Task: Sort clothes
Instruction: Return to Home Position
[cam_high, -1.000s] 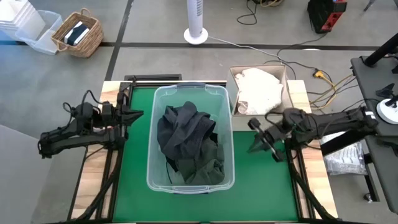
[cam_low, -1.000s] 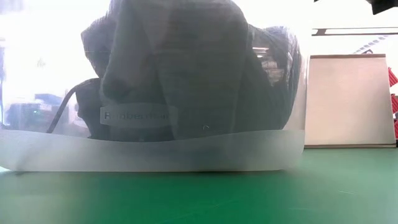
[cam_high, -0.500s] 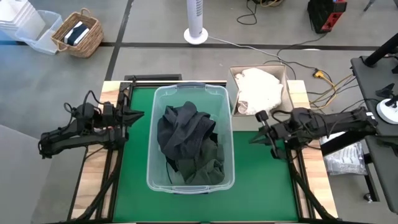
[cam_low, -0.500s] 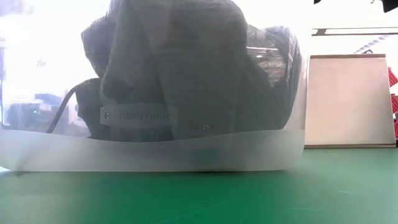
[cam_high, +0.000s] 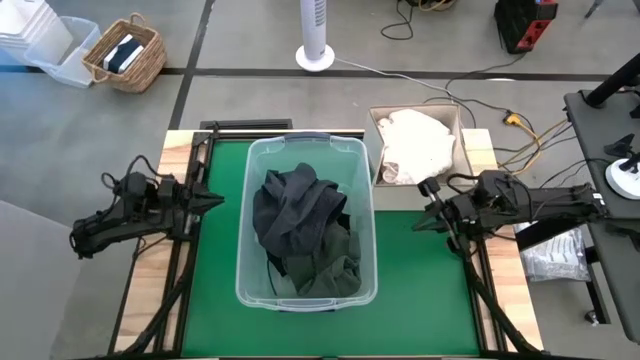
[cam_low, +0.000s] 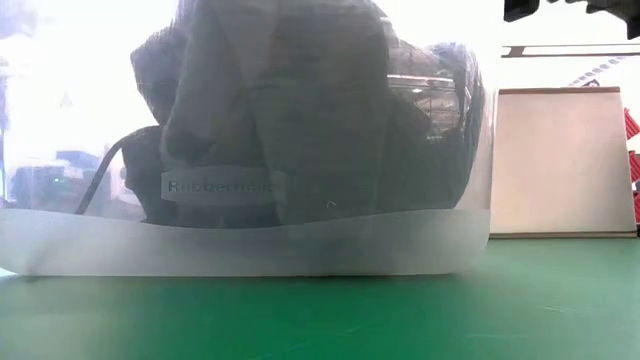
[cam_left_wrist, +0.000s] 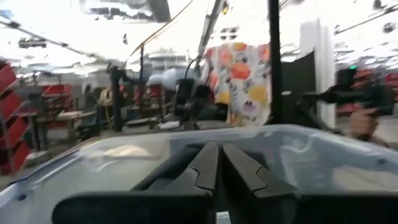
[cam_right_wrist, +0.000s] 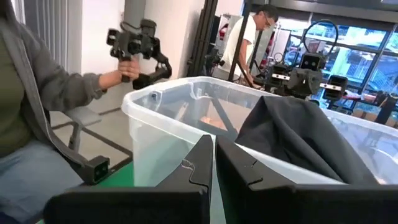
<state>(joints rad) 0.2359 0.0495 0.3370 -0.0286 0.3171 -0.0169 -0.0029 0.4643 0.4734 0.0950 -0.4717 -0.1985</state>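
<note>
Green table mat (cam_high: 210, 300) holds a clear plastic tub (cam_high: 306, 148) of dark garments (cam_high: 300, 225); left gripper (cam_high: 216, 200) at nine o'clock, right gripper (cam_high: 417, 224) at three, both pincers closed together.

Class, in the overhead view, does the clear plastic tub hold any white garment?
No, the clear plastic tub holds only dark fabric garments; the white garments lie in the beige cardboard box.

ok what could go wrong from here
The dark clothes heap above the rim of the clear tub, so one could slip over the side. The right gripper, shut, sits near the cardboard box where the white clothes bulge up; a wide swing might snag them. The left gripper, shut, faces the tub wall and could bump it.
</note>
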